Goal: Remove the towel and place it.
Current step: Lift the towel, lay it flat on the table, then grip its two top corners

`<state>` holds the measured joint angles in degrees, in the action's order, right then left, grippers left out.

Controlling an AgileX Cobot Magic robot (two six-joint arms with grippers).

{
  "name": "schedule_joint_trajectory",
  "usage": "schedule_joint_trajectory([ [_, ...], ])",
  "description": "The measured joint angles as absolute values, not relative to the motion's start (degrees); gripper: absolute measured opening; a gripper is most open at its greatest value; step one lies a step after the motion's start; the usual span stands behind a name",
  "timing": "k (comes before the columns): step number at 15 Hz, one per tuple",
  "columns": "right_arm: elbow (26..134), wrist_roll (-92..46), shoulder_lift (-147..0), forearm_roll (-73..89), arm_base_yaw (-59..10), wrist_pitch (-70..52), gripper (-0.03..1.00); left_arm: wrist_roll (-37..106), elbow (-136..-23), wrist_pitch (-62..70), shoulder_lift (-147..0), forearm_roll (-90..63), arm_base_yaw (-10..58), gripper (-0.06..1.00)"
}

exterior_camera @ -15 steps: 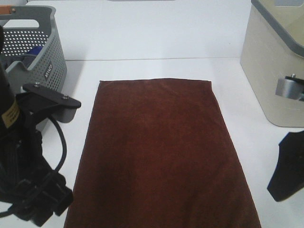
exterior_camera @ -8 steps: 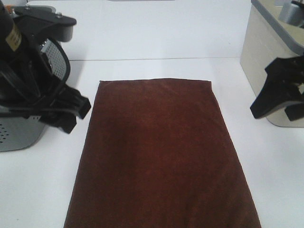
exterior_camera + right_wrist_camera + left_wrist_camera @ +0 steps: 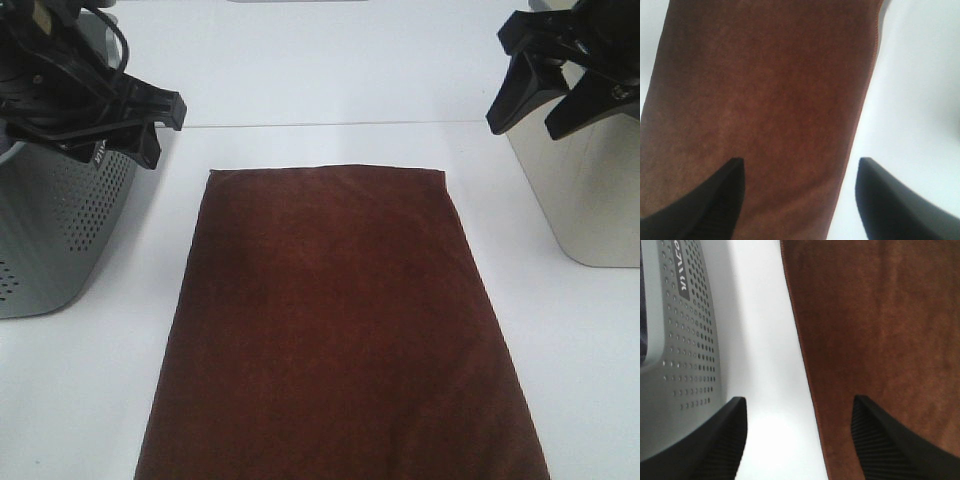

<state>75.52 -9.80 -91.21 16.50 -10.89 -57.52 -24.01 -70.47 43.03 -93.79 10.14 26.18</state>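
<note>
Towel [image 3: 340, 320] of dark reddish-brown soft cloth, rectangular, lay flat along the middle of the white counter [image 3: 100, 400], reaching its near edge. The left gripper [image 3: 797, 440] hung beside the grey perforated plastic basket [image 3: 60, 220] and the right gripper [image 3: 800, 200] by the beige bin [image 3: 580, 200]. Both sets of fingers [image 3: 720, 445] were spread apart, grasping nothing.

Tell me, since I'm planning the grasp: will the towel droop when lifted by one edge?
Probably: the towel lies flat and soft-napped, so it should hang limp. It looks thin, likely light. Pushed across the table, it may bunch.
</note>
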Motion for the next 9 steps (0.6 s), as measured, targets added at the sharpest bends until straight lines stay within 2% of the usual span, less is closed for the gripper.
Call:
schedule_joint_trajectory([
  [3,85.54,-9.80,-101.70,15.58,-10.89,-57.52,0.56,-21.89,-81.25,43.54,-104.51,9.68,24.81,0.58],
  [9,101.93,-11.00,-119.92,14.73,-10.89,-57.35,0.55,-20.51,-104.68,49.50,-123.87,8.71,24.69,0.58],
])
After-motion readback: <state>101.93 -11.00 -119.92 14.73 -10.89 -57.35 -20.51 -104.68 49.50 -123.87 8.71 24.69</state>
